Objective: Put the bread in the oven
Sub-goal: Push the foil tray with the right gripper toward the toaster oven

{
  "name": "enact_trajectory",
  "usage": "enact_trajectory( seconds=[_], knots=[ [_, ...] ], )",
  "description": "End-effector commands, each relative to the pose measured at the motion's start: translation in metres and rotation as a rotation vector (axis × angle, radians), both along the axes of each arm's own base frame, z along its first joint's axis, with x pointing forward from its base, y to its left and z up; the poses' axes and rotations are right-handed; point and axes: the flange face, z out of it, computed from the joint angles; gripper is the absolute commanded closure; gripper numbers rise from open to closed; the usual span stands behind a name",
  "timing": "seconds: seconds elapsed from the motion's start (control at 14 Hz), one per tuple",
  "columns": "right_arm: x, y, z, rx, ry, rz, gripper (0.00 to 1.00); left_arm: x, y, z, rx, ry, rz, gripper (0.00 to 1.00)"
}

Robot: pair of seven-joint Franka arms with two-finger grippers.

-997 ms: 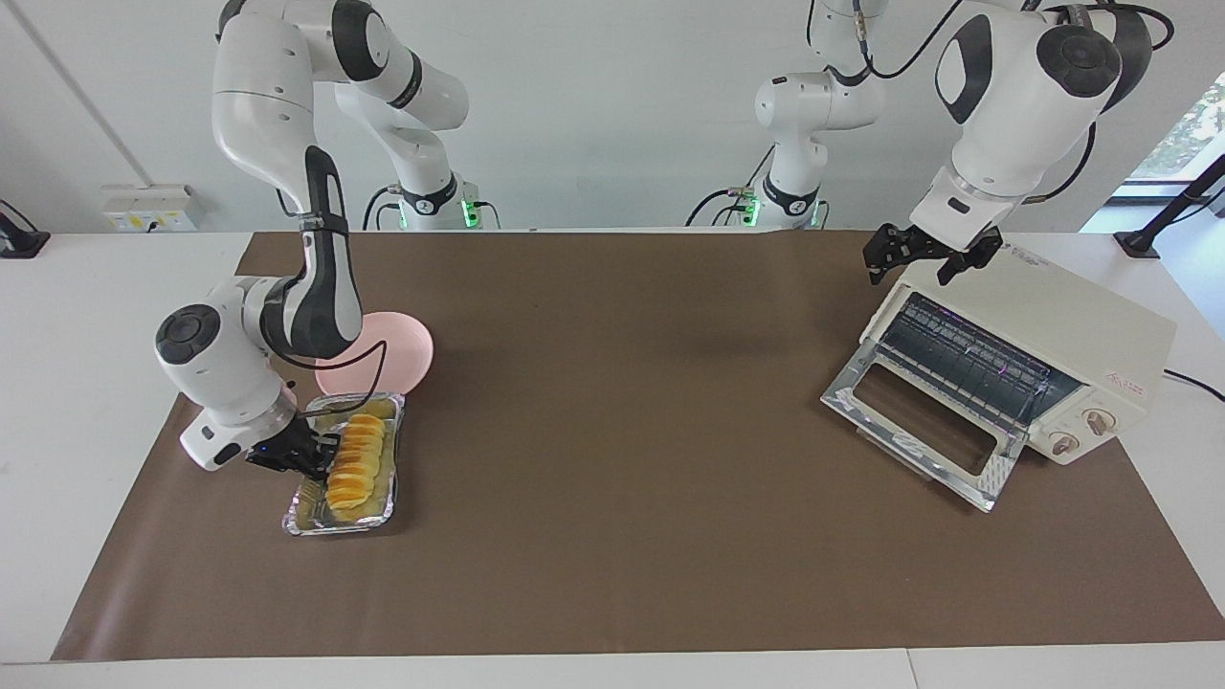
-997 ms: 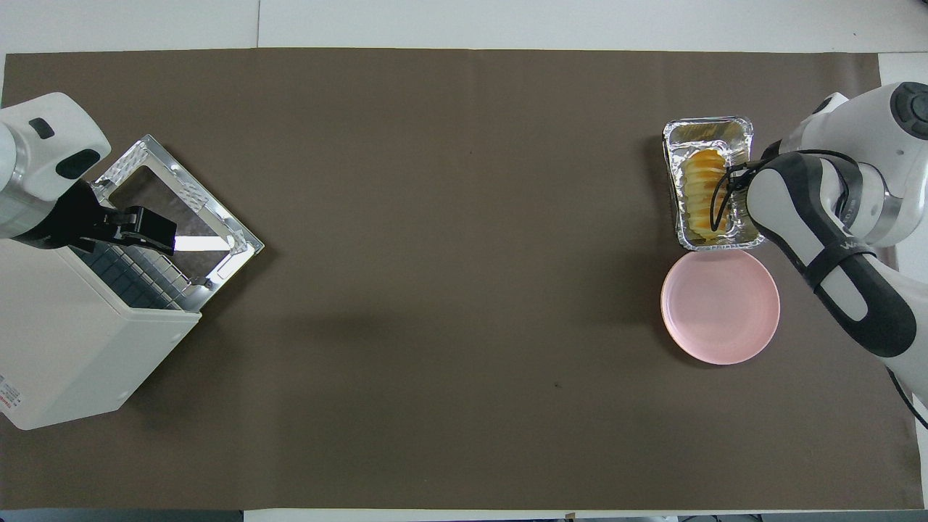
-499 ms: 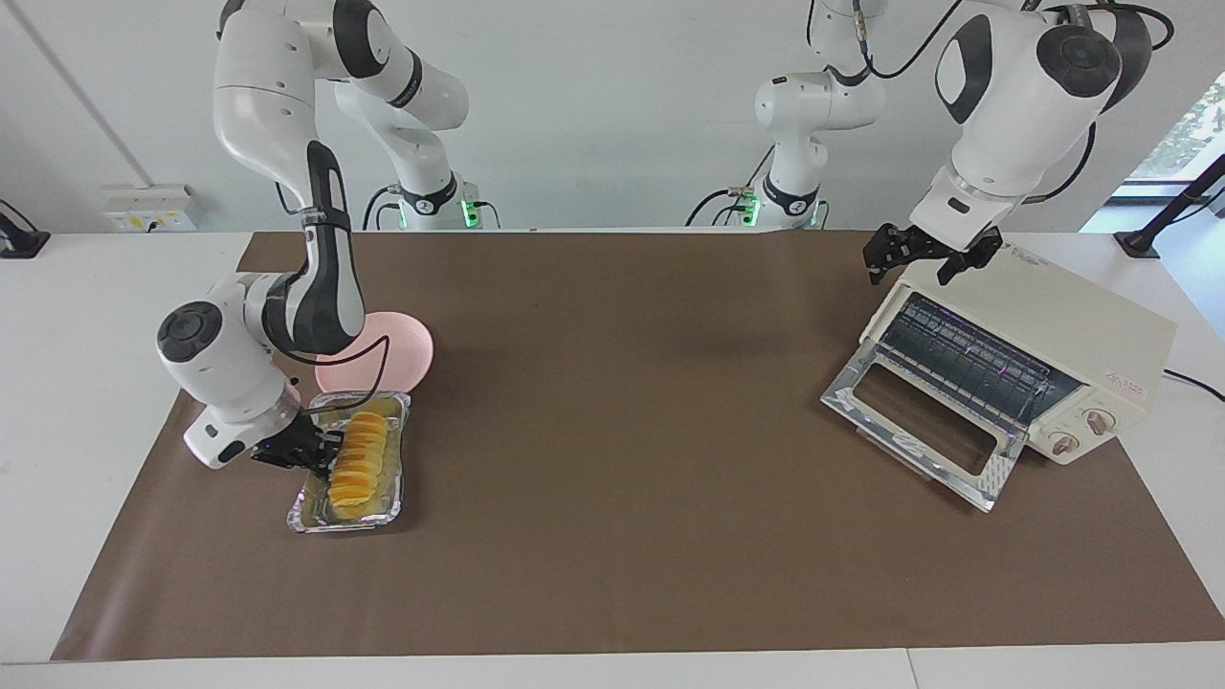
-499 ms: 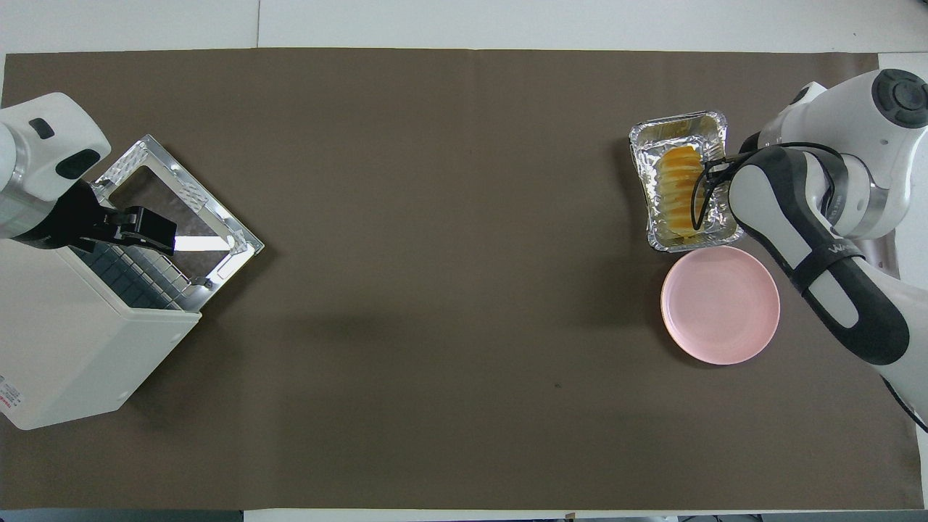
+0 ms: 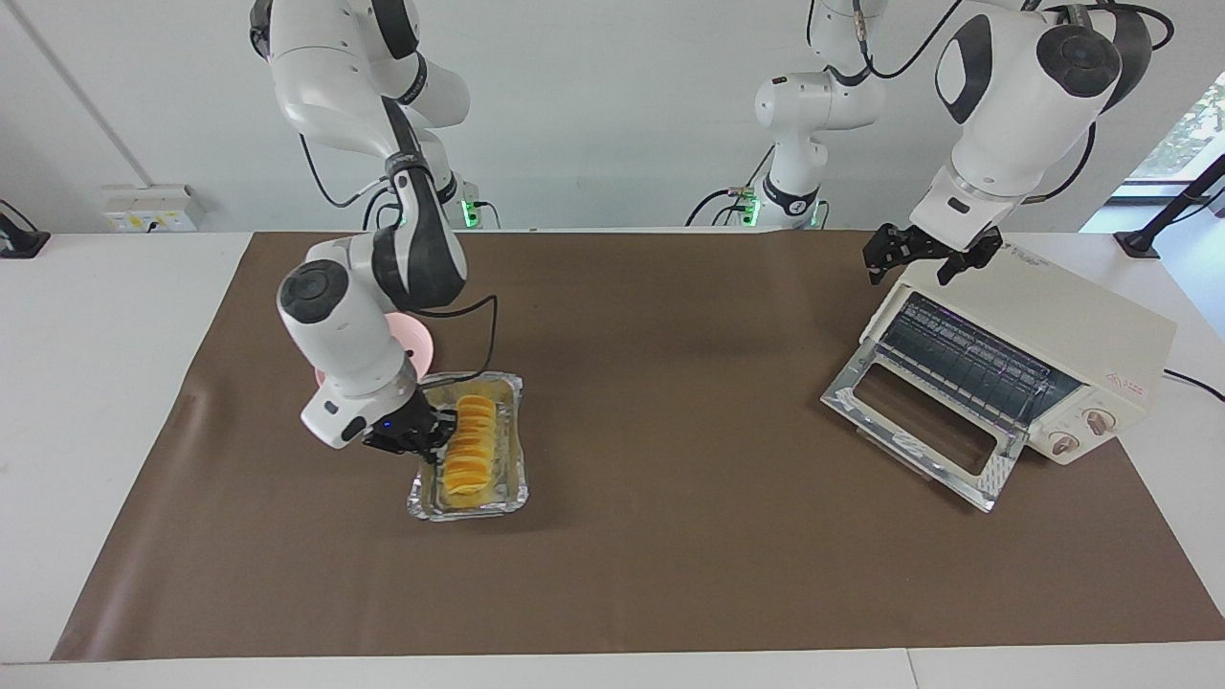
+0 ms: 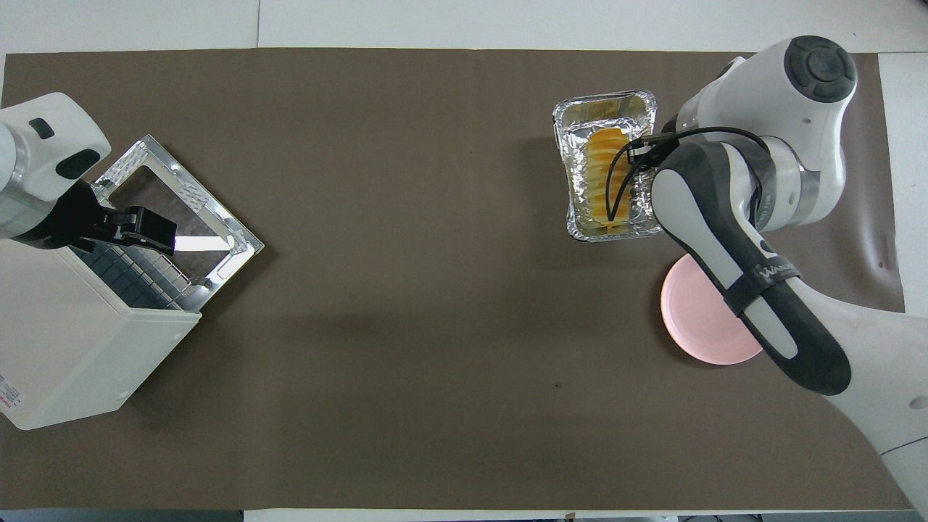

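The bread [image 5: 471, 442], a ridged yellow-orange loaf, lies in a crinkled silver foil tray [image 5: 507, 483]; both also show in the overhead view, the bread [image 6: 607, 177] in the foil tray [image 6: 580, 119]. My right gripper [image 5: 433, 435] is shut on the tray's long rim beside the loaf, and it shows from above [image 6: 645, 148] too. The cream-white oven [image 5: 1081, 325] stands at the left arm's end of the table with its glass door [image 5: 914, 431] dropped open and the wire rack showing. My left gripper [image 5: 916, 254] waits open over the oven's top front edge.
A round pink plate [image 5: 423, 346] lies beside the tray, nearer to the robots, partly covered by the right arm. A brown mat [image 5: 670, 536] covers the table between the tray and the oven. The oven's open door [image 6: 177, 199] juts out onto the mat.
My right gripper has carried the foil tray with the bread away from the right arm's end, toward the table's middle and the oven. The left arm has not moved.
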Motion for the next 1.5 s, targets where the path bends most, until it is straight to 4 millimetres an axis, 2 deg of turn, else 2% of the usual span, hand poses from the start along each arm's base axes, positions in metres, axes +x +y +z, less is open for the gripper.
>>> enact_trajectory(
  seconds=[0.0, 0.07, 0.14, 0.21, 0.28, 0.36, 0.43, 0.64, 0.78, 1.0, 1.28, 1.35, 1.42],
  knots=[
    [-0.003, 0.043, 0.001, 0.059, -0.02, -0.045, 1.0, -0.003, 0.001, 0.007, -0.01, -0.018, 0.007, 0.0],
    [-0.006, 0.065, 0.003, 0.087, -0.043, -0.035, 1.0, -0.003, -0.001, 0.007, -0.011, -0.019, 0.004, 0.0],
    [-0.012, 0.097, 0.001, 0.129, -0.049, -0.028, 1.0, -0.004, -0.004, 0.006, -0.009, -0.013, 0.001, 0.0],
    [-0.016, 0.114, -0.006, 0.17, -0.039, -0.049, 1.0, -0.005, -0.004, 0.006, -0.009, -0.012, 0.001, 0.0],
    [-0.016, 0.123, -0.009, 0.187, -0.041, -0.067, 1.0, -0.003, 0.001, 0.007, -0.01, -0.016, 0.012, 0.0],
    [-0.025, 0.152, -0.012, 0.196, -0.051, -0.05, 1.0, -0.003, 0.002, 0.007, -0.01, -0.016, 0.013, 0.0],
    [-0.029, 0.167, -0.015, 0.202, -0.065, -0.055, 1.0, -0.003, 0.003, 0.007, -0.01, -0.018, 0.013, 0.0],
    [-0.03, 0.173, -0.026, 0.199, -0.059, -0.052, 1.0, -0.003, 0.002, 0.007, -0.01, -0.021, 0.013, 0.0],
    [-0.03, 0.165, -0.038, 0.199, -0.091, -0.064, 1.0, -0.002, 0.003, 0.007, -0.01, -0.021, 0.015, 0.0],
    [-0.035, 0.173, -0.044, 0.2, -0.096, -0.056, 1.0, -0.002, 0.003, 0.007, -0.01, -0.021, 0.015, 0.0],
    [-0.039, 0.173, -0.05, 0.19, -0.077, -0.054, 1.0, 0.006, 0.001, 0.011, -0.02, -0.084, 0.017, 0.0],
    [-0.041, 0.173, -0.051, 0.187, -0.07, -0.052, 0.79, 0.008, 0.001, 0.012, -0.024, -0.104, 0.015, 0.0],
    [-0.044, 0.175, -0.052, 0.182, -0.055, -0.057, 0.41, 0.009, 0.001, 0.012, -0.024, -0.106, 0.016, 0.0]
  ],
)
